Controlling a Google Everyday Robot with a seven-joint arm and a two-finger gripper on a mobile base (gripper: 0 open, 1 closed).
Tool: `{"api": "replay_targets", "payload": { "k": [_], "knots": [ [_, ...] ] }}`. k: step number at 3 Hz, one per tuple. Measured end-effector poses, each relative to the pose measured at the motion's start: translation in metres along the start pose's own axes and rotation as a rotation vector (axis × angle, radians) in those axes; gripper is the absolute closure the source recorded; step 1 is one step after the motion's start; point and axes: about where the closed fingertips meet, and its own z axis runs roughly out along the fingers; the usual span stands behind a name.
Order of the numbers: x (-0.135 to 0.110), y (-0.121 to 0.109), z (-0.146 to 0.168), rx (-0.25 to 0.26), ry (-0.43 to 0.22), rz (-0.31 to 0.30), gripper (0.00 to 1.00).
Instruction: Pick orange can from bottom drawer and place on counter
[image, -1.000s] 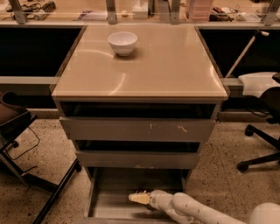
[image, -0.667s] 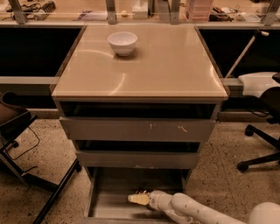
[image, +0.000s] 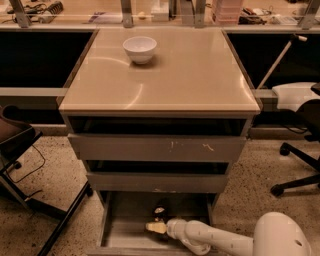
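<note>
The orange can (image: 160, 213) is sitting inside the bottom drawer (image: 125, 234), roughly midway across its width and toward the rear of the visible floor. The can is showing as a small dark shape with a faint coppery sheen, and its orientation cannot be determined. The bottom drawer is standing pulled out at floor level, and its grey floor and low side walls are showing.

The hand (image: 155, 228) is positioned inside the same drawer, just in front of the can and low over the drawer floor, with its pale tip pointing left. Whether the hand is touching the can cannot be determined, and whether it is open or closed cannot be told. The white arm (image: 215, 239) is entering the drawer from the lower right and is joining a rounded white housing (image: 281, 238) at the bottom right corner of the view.

Above the bottom drawer, two further grey drawers are sitting partly pulled out. The lower one (image: 155, 182) is plain, and the upper one (image: 150, 148) is showing white scratches on its front. The glossy beige surface (image: 190, 80) is topping the cabinet. A white bowl (image: 139, 49) is standing upright on this surface near its rear edge, left of centre, well apart from the can.

A long desk (image: 100, 16) carrying cables and papers is running behind the cabinet. A dark chair (image: 15, 142) is standing to the left, and the wheeled base of an office chair (image: 300, 172) is standing to the right, both on the speckled floor (image: 55, 175).
</note>
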Motion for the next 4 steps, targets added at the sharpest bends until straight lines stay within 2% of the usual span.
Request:
{"api": "replay_targets", "payload": {
  "k": [1,2,4],
  "knots": [
    [0.0,0.0,0.0,0.0,0.0,0.0,0.0],
    [0.0,0.0001,0.0,0.0,0.0,0.0,0.19],
    [0.0,0.0001,0.0,0.0,0.0,0.0,0.65]
  ]
}}
